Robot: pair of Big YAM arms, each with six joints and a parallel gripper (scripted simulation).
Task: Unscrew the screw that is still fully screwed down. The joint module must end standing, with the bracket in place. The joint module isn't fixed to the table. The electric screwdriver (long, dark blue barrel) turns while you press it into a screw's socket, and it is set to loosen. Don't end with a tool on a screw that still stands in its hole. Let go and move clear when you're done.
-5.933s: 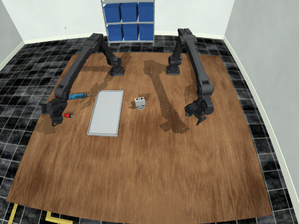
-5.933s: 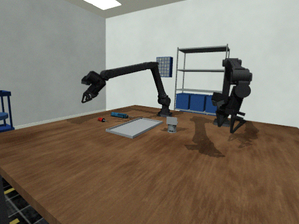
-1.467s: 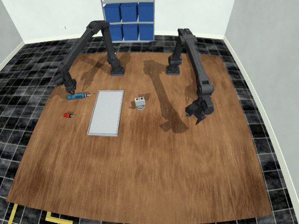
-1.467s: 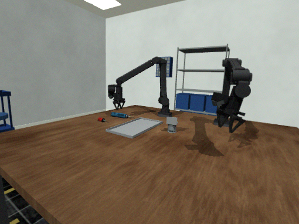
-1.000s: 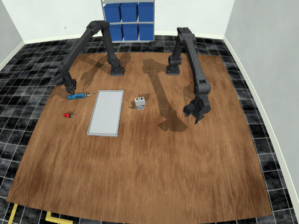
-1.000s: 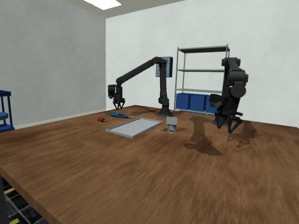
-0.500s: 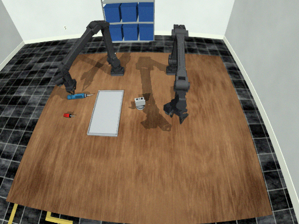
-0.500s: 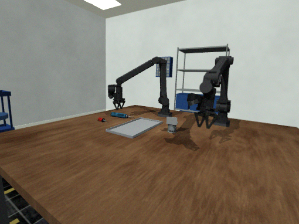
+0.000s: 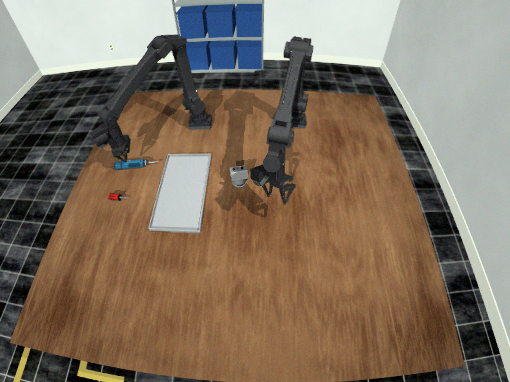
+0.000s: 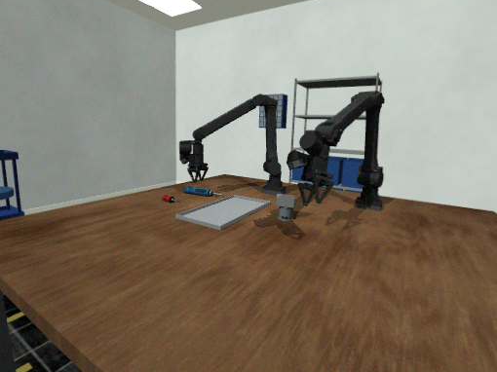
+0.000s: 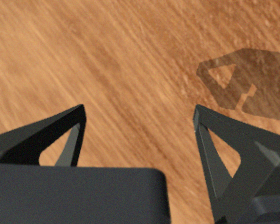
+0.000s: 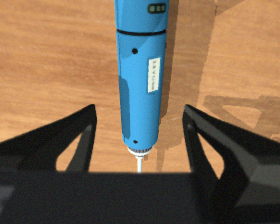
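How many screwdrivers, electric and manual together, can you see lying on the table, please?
2: the electric screwdriver lies beside the tray, below the right gripper; the red screwdriver lies nearby. No others are visible.

Pale tray (image 10: 221,212) beside, apparently, the joint module (image 10: 286,207)

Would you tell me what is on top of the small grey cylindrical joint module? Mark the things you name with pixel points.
A pale grey bracket sits on top of the small grey cylindrical joint module (image 9: 240,184) (image 10: 286,214), with two dark spots on its upper face. The bracket hides the module's top.
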